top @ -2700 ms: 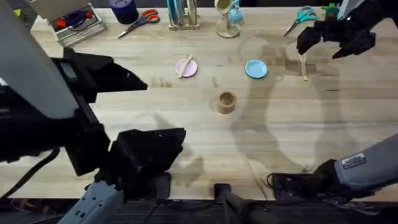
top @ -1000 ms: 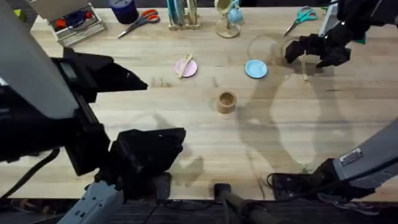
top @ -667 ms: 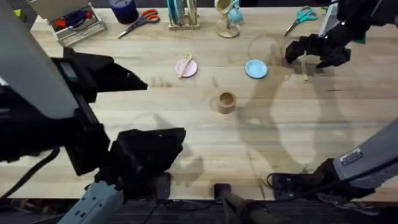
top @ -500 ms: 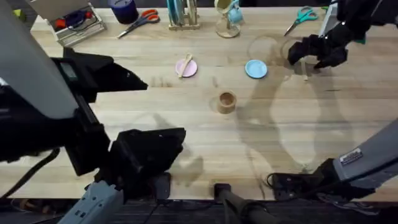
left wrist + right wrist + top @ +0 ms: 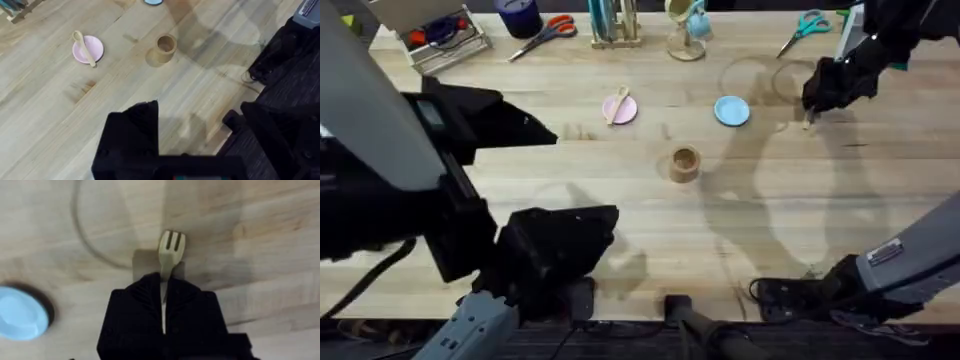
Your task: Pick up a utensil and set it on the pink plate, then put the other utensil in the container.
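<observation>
Over on the left, the left gripper (image 5: 131, 131) hung well above the near part of the table (image 5: 620, 210), and I could tell from where I stood that its fingers were wide apart. Further along, the spoon (image 5: 617, 104) lay across the pink plate (image 5: 619, 108), its bowl past the rim, so that half of the job looked done. The wooden cup (image 5: 685, 163) stood open-mouthed near the middle of the table, with the blue plate (image 5: 731, 110) beyond it and to the right.

At the far right the right gripper (image 5: 817, 98) was down at the tabletop, its fingers pinched on the thin handle of the fork (image 5: 169, 247), the tines sticking out past the fingertips.

To my eye that fork would be very light and stiff, dry wood with little slip, yet thin enough to twist in a narrow pinch. A hold on the handle, as here, seemed sound; a grip nearer the neck might swing less. Dropping it handle-down into the cup would likely need care, since the cup looked light enough to tip.
</observation>
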